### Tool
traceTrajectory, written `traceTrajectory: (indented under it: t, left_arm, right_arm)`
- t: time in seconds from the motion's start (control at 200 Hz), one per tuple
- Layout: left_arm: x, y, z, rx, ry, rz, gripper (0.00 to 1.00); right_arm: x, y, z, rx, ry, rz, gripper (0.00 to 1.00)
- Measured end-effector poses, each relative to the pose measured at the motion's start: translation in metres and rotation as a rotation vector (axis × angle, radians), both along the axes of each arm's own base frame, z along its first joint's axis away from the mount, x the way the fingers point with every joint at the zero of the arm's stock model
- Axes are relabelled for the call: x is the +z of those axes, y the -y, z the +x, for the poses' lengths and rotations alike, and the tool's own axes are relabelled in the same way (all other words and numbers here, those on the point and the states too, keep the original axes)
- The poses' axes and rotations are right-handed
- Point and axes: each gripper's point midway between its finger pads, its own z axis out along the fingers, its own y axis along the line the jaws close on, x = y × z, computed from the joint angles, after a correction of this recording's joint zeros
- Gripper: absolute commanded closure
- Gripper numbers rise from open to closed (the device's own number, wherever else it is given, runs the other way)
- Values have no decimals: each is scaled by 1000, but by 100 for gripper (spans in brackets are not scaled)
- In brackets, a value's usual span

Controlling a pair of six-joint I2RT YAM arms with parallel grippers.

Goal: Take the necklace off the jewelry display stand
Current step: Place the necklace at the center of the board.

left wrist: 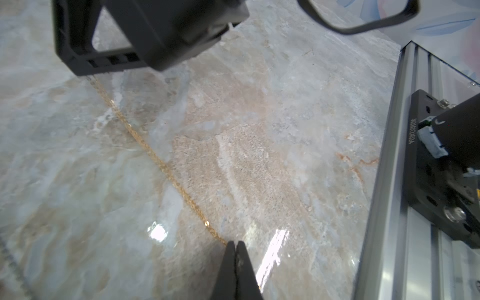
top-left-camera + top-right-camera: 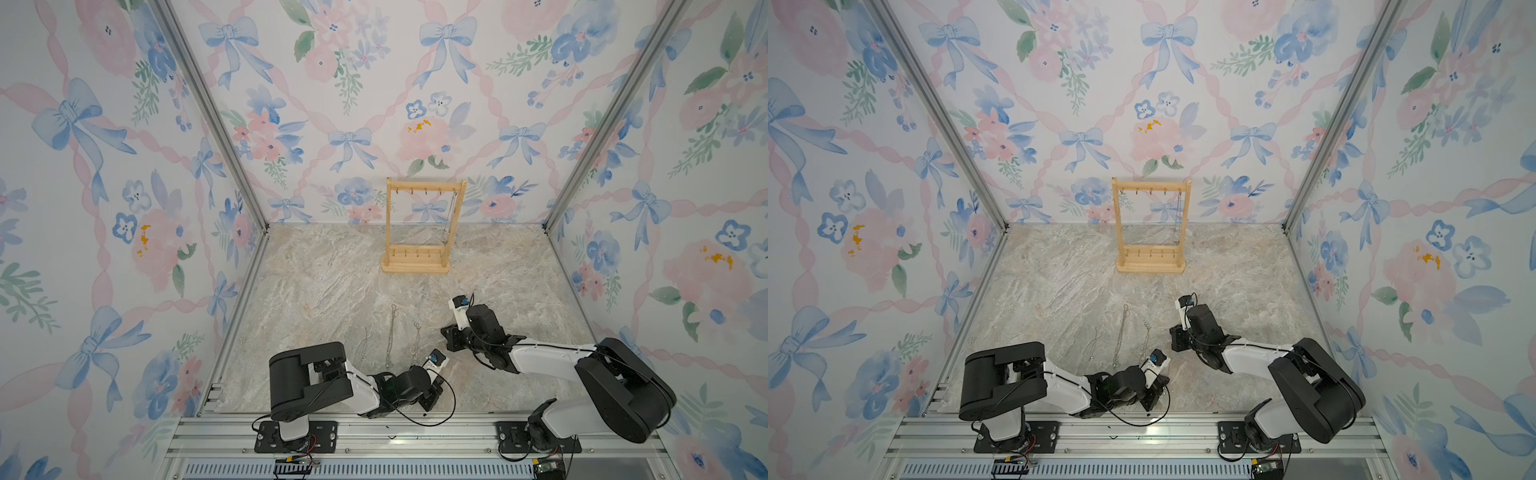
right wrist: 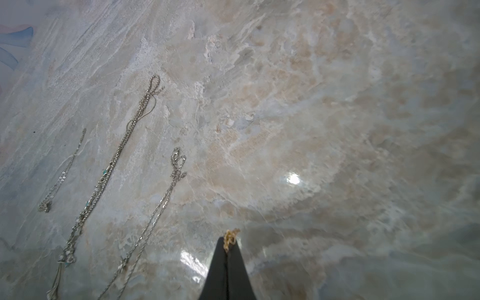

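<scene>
Gold necklace point(image 1: 161, 162) is being held stretched between left gripper point(image 1: 235, 244) and right gripper point(image 3: 226, 242), both clamped shut on it, over the marble table point(image 1: 285, 117) beside silver chains point(image 3: 122, 145).

Light pine wooden frame stand point(image 2: 415, 268), centre frame. Beige-grey marble-veined tabletop point(image 2: 324, 291). White wallpapered walls point(image 2: 104, 166): blue bows, pink flowers, green leaves. Thin gold chain necklace point(image 1: 155, 158). Three silver chain necklaces point(image 3: 122, 145). Black-and-white robot arms point(image 2: 540, 357).

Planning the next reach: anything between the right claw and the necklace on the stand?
Nothing visible: bare table lies between right claw and the hanging necklace. Three silver necklaces lie aside. The claw grips a gold chain.
</scene>
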Motion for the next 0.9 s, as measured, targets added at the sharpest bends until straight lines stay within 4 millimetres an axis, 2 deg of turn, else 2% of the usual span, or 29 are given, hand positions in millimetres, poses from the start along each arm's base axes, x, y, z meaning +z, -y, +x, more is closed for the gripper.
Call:
traceTrajectory:
  t: [0.22,0.655,0.9]
  left_arm:
    - [0,-1,1,5,4,-2,100]
    - [1,-1,1,21,-3,-15,100]
    - [0,1,-4,2,-8,-20,100]
  right_arm:
    - [-16,-3,4,-2,-62,-13,100]
    - [-17,-9,12,2,-71,-3,98]
    - [-17,-4,24,-32,-60,-6,96]
